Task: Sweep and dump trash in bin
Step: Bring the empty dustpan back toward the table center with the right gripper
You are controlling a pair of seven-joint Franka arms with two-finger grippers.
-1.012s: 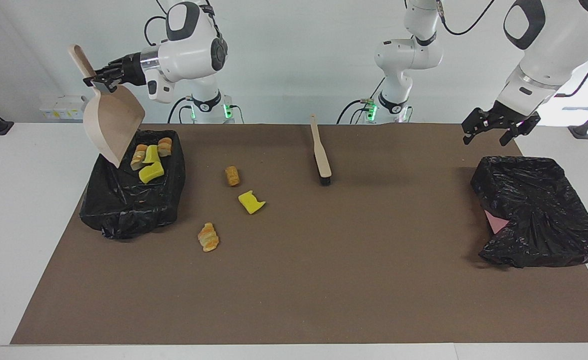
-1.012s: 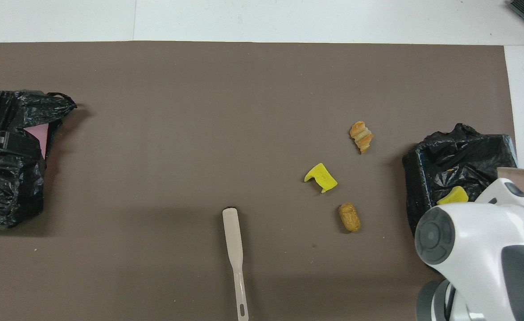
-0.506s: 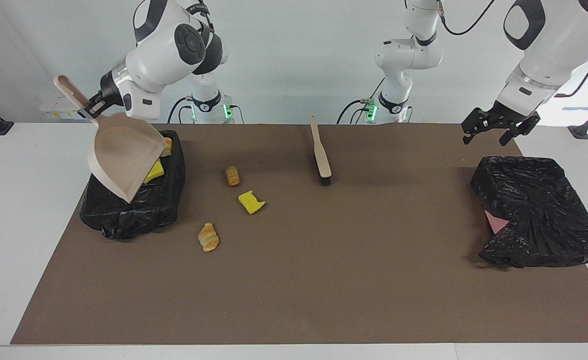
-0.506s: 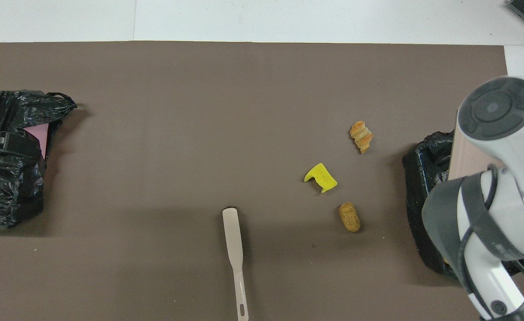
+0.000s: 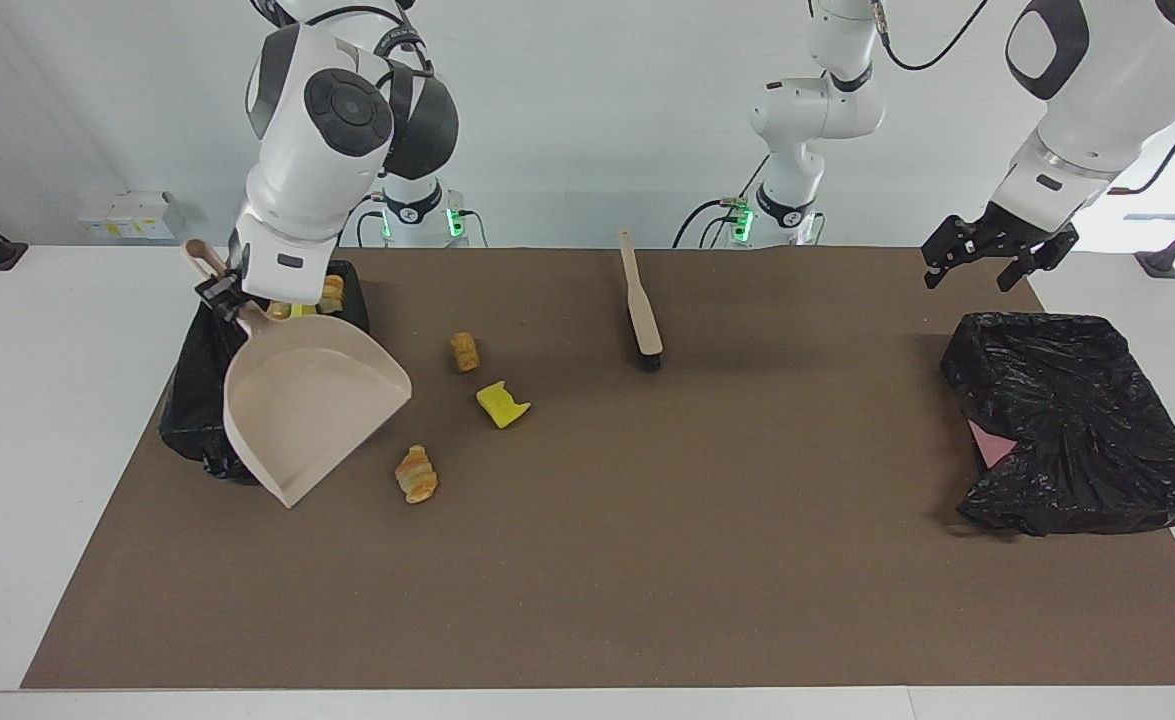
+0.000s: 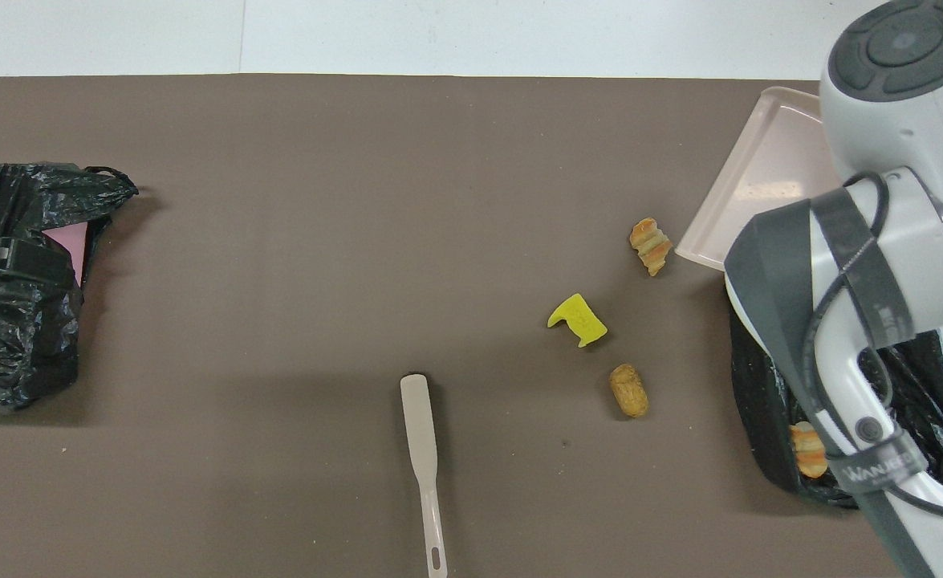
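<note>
Three bits of trash lie on the brown mat: a croissant-shaped piece (image 5: 416,473) (image 6: 651,246), a yellow sponge piece (image 5: 502,404) (image 6: 578,319) and a tan roll (image 5: 465,352) (image 6: 629,391). More trash (image 5: 330,291) (image 6: 808,449) lies in the black-lined bin (image 5: 187,420) (image 6: 760,425) at the right arm's end. My right gripper (image 5: 219,293) is shut on the handle of the beige dustpan (image 5: 312,405) (image 6: 768,181). The pan hangs tilted over the bin's edge and the mat, its lip still high in the air. My left gripper (image 5: 972,275) waits open above the other black bag.
A wooden-handled brush (image 5: 641,305) (image 6: 423,466) lies on the mat near the robots, mid-table. A second black bag (image 5: 1077,430) (image 6: 6,321) with a pink scrap (image 5: 992,445) (image 6: 66,241) sits at the left arm's end. The right arm covers much of the bin from above.
The right arm has swung the dustpan from its tipped pose over the bin down and outward. The left arm and the loose trash have not moved.
</note>
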